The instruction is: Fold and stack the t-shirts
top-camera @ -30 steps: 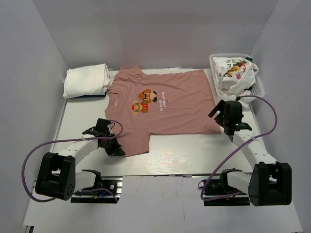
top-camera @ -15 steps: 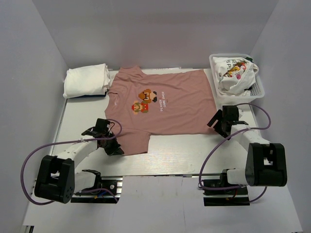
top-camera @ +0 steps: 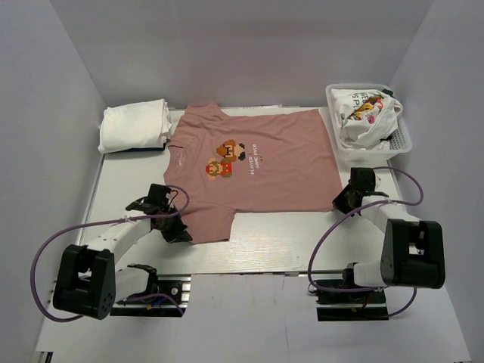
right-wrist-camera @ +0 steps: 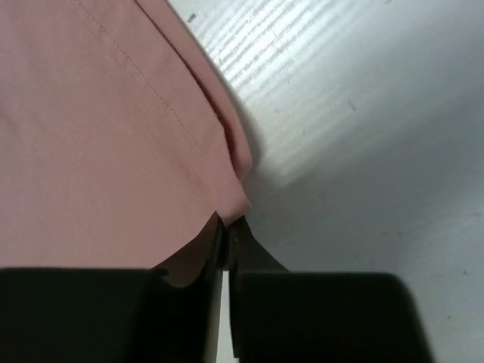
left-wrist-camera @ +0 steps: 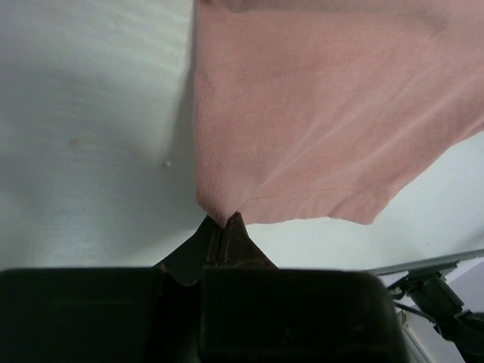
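Observation:
A dusty-pink t-shirt (top-camera: pixel 253 162) with two pixel-art figures lies spread flat across the table. My left gripper (top-camera: pixel 180 230) is shut on its near sleeve corner (left-wrist-camera: pixel 224 212); the jaws meet with the cloth pinched between them. My right gripper (top-camera: pixel 338 203) is shut on the near right hem corner (right-wrist-camera: pixel 234 208) of the same shirt, low on the table. Folded plain white t-shirts (top-camera: pixel 134 125) sit stacked at the far left. Another white t-shirt with colourful print (top-camera: pixel 364 113) lies crumpled in the basket.
A white plastic mesh basket (top-camera: pixel 403 138) stands at the far right corner, just beyond my right arm. Purple cables loop beside both arm bases. Grey walls enclose the table on three sides.
My right gripper came down to the shirt's near right hem corner and shut on it. The left gripper kept its hold on the sleeve corner.

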